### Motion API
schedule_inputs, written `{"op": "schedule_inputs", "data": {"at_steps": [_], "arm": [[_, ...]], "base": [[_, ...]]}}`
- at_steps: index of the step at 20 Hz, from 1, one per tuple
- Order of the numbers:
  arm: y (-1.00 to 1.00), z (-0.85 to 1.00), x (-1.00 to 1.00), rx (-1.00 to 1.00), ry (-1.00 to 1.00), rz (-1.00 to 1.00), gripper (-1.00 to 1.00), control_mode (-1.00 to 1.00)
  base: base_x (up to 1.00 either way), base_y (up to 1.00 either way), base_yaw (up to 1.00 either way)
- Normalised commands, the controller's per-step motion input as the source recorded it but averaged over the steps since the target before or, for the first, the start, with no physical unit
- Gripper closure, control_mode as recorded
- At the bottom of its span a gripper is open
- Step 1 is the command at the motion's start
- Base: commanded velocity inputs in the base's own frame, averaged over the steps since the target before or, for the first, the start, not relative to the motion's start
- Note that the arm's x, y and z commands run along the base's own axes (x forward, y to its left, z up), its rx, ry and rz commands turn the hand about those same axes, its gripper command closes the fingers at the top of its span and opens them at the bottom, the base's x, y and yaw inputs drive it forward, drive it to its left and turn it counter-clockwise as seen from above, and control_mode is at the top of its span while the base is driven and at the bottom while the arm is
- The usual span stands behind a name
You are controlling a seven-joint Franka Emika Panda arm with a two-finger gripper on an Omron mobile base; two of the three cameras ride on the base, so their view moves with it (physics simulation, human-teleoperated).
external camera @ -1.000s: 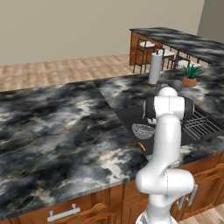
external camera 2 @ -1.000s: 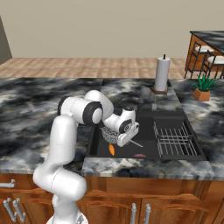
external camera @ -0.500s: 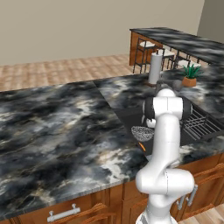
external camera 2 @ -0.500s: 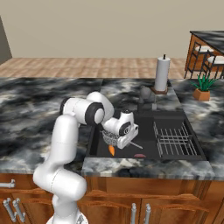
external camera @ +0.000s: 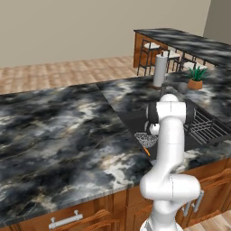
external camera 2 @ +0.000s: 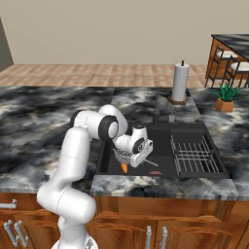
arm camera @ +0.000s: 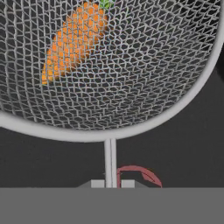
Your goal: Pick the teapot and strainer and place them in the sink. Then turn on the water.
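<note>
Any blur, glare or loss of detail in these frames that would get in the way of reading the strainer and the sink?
Hand view: strainer mesh sharp, a carrot seen through it, no glare. Left base view: the arm hides most of the sink; strainer small and soft. Right base view: flat even light, black sink floor shows little detail.

Setting: domestic kitchen, open-plan. Evidence: island counter (external camera: 67, 135) of black-and-white marble over wooden cabinets (external camera 2: 160, 219) with metal handles; black inset sink (external camera 2: 160, 146) with wire rack (external camera 2: 194, 155) and grey faucet (external camera 2: 161, 107); paper towel roll (external camera 2: 180, 82) on a stand; potted plant (external camera 2: 224, 97); second counter with bar stools (external camera: 149, 56); wood-plank floor (external camera: 67, 74); beige wall (external camera: 90, 27).
</note>
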Motion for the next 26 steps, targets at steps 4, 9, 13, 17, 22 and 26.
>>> {"op": "schedule_inputs", "data": {"at_steps": [4, 9, 13, 17, 22, 26], "arm": [[0.0, -0.14, 0.23, -0.04, 0.0, 0.0, 1.0, -1.0], [0.0, -0.17, 0.22, -0.04, 0.0, 0.0, 1.0, -1.0], [0.0, -0.14, 0.12, -0.02, 0.0, 0.01, 1.0, -1.0], [0.0, 0.0, 0.0, 0.0, 0.0, 0.0, 1.0, -1.0], [0.0, 0.0, 0.0, 0.0, 0.0, 0.0, -1.0, -1.0], [0.0, 0.0, 0.0, 0.0, 0.0, 0.0, -1.0, -1.0]], "base": [[0.0, 0.0, 0.0], [0.0, 0.0, 0.0], [0.0, 0.0, 0.0], [0.0, 0.0, 0.0], [0.0, 0.0, 0.0], [0.0, 0.0, 0.0]]}}
